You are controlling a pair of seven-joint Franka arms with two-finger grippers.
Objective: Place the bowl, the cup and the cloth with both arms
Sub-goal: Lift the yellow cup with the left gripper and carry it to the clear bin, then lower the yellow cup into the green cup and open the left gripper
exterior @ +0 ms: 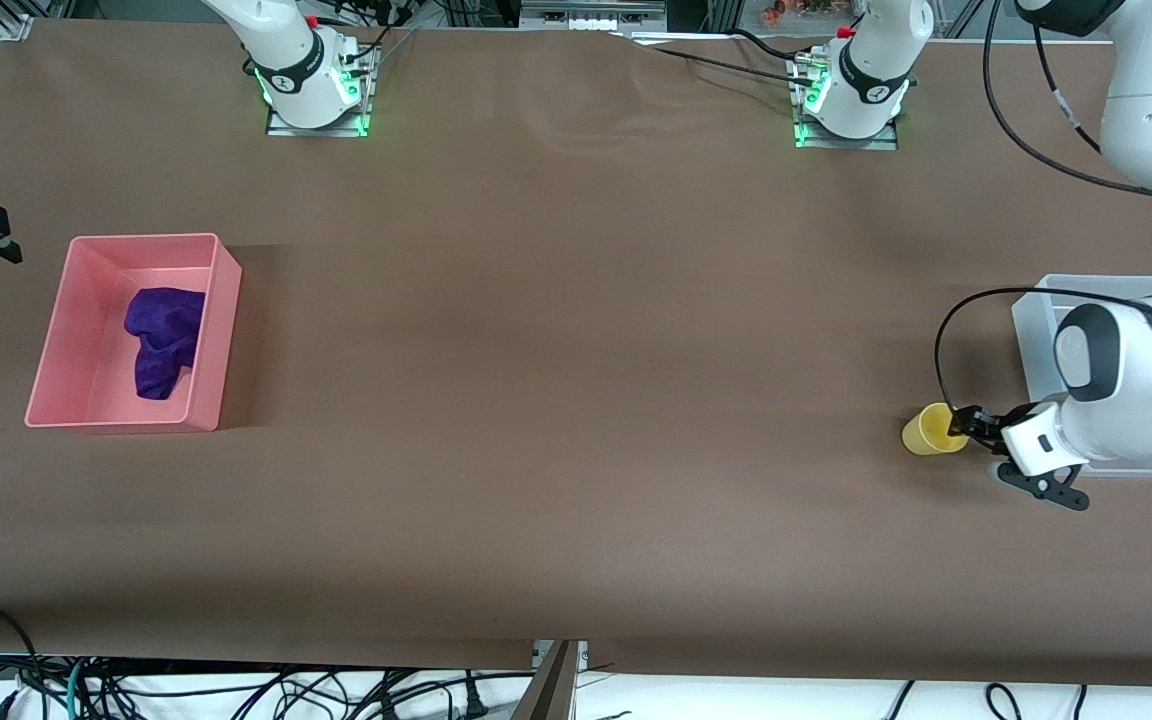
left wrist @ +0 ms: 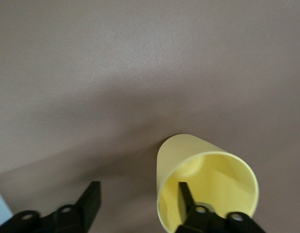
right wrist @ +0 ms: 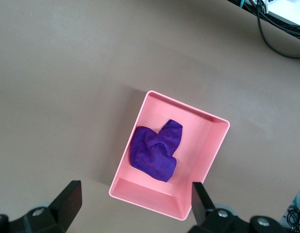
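Now my left hand [exterior: 958, 428] straddles the cup [exterior: 929, 430] wall, fingers apart, one inside; the cup stands upright on the worktop [exterior: 576, 400] beside the clear bin [exterior: 1036, 340]. Closing off-centre could tip it over. My right hand [right wrist: 130, 208] waits, spread, above the cloth [exterior: 164, 340] in the pink bin [exterior: 76, 330].

You have the yellow cup [exterior: 929, 430] standing upright near the left arm's end of the table, open mouth up, one finger of the left gripper [left wrist: 135, 206] inside its rim. Your purple cloth [exterior: 164, 340] lies rumpled inside the pink bin [exterior: 76, 412] near the right arm's end
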